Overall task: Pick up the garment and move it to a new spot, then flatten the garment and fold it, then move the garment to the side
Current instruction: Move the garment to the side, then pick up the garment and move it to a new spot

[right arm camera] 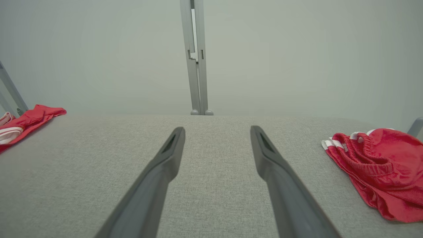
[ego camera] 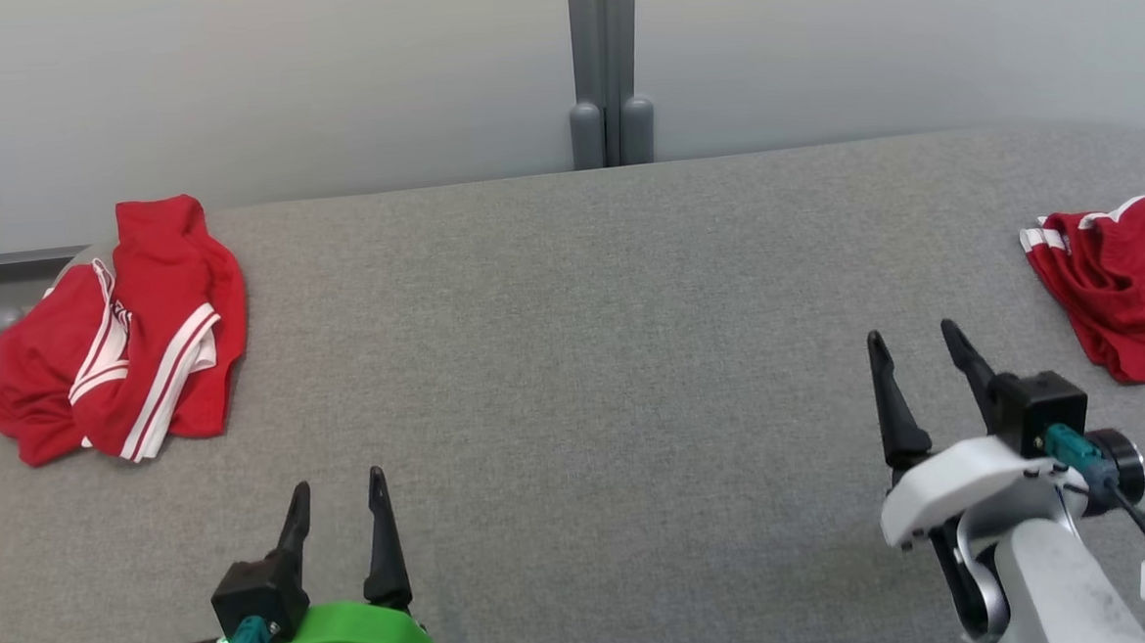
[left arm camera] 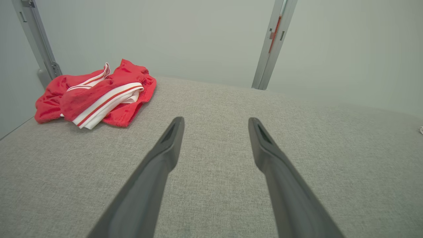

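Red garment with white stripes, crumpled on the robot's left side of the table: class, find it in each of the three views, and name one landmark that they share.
Head view: the red garment lies at the left edge, at mid height, on the grey table.
Left wrist view: upper left.
Right wrist view: far left edge, partly cut off.
Shared landmark: the grey upright post behind the table.

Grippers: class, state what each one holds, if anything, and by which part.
Nothing is held. The left gripper and right gripper stand open above the grey surface; the left red garment and the right red garment lie apart, untouched.
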`<state>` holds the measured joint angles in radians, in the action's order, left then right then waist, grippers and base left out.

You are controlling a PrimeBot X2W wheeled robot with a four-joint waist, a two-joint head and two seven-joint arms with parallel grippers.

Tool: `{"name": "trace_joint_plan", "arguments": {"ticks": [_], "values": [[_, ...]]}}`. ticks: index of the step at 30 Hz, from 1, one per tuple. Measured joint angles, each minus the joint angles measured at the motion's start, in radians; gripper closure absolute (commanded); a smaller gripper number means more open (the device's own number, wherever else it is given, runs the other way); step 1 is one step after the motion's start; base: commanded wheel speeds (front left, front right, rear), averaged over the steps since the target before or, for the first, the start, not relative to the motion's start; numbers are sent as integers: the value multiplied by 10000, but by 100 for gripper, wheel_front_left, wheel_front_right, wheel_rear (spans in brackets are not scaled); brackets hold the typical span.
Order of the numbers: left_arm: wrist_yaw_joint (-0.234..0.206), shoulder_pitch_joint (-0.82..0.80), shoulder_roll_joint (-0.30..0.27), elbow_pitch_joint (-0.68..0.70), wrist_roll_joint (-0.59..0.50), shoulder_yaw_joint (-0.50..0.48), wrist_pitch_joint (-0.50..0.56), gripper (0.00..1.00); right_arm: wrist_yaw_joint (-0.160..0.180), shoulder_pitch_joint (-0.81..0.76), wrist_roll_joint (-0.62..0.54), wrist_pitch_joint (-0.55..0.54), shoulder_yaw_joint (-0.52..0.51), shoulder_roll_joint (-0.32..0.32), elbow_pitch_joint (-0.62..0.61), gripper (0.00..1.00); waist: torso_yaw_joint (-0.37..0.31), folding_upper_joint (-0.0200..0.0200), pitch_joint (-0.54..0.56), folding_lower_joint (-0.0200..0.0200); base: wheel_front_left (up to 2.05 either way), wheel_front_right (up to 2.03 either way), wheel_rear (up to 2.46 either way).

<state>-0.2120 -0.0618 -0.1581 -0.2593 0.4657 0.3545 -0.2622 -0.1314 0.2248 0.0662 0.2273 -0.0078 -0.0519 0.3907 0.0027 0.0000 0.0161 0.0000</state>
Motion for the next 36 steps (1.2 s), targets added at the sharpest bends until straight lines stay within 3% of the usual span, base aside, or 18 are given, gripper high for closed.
{"name": "trace_joint_plan", "arguments": {"ticks": [10, 36], "values": [[96, 198, 221, -134, 2, 88, -2, 0, 0, -2003, 1260, -274, 403, 23, -1670, 0, 252, 0, 343, 0, 0, 0, 0], [257, 81, 297, -299, -107, 238, 0, 0, 0, -2399, 1005, -510, 238, 27, -2111, 0, 667, 0, 353, 0, 0, 0, 0]]}}
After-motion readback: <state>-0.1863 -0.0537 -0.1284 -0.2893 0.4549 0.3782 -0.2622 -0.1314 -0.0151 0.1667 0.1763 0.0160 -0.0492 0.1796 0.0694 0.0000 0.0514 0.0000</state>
